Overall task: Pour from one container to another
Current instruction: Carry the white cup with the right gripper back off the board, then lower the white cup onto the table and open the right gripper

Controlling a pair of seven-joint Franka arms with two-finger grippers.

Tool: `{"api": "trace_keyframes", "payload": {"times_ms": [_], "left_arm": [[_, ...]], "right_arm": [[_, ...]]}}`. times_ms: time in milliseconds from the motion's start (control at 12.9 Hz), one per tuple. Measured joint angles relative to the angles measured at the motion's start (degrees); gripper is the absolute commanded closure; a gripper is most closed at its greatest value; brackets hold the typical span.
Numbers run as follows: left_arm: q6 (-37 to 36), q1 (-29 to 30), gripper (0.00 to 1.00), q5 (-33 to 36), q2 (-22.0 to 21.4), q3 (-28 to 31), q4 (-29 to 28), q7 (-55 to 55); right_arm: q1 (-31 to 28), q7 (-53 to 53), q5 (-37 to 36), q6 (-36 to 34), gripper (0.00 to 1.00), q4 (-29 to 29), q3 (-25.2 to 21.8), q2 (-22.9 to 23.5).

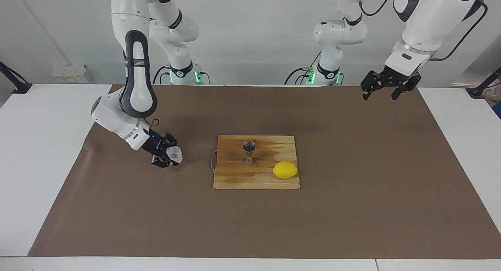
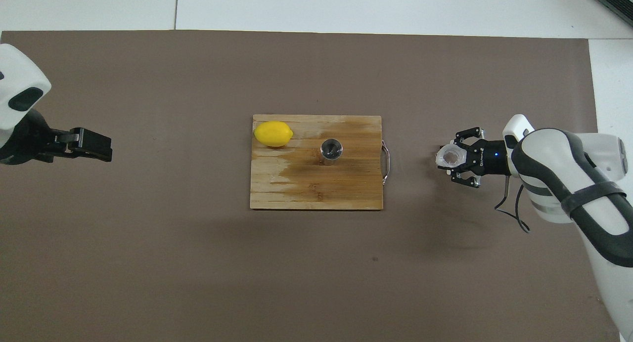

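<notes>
The clear faceted glass cup (image 1: 175, 154) (image 2: 449, 155) is upright, low at the brown mat, beside the wooden board toward the right arm's end of the table. My right gripper (image 1: 168, 158) (image 2: 454, 158) is shut on the cup from the side. The steel hourglass jigger (image 1: 249, 152) (image 2: 331, 149) stands upright on the board, apart from the cup. My left gripper (image 1: 384, 91) (image 2: 91, 144) is open and empty, and waits in the air over the mat at the left arm's end.
The wooden board (image 1: 235, 173) (image 2: 306, 189) lies mid-mat, with a wet dark stain and a wire handle on the side toward the cup. A yellow lemon (image 1: 285, 170) (image 2: 273, 133) lies on the board's corner toward the left arm's end.
</notes>
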Motion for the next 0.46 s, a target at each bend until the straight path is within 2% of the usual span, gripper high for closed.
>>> {"api": "trace_keyframes", "payload": {"times_ms": [77,232,465], "left_arm": [[0.2,0.0,0.0,0.0,0.0,0.1,0.0,0.0],[1.4,0.1,0.0,0.0,0.0,0.6,0.0,0.3],[3.5,0.2,0.0,0.0,0.0,1.1,0.1,2.6]], "right_arm": [[-0.1,-1.7,1.7,0.1,0.0,0.1,0.0,0.6],[-0.4,-1.9,2.2,0.5,0.0,0.2,0.0,0.5],[-0.4,-0.8,-1.5,0.8,0.0,0.7,0.0,-2.1]]}}
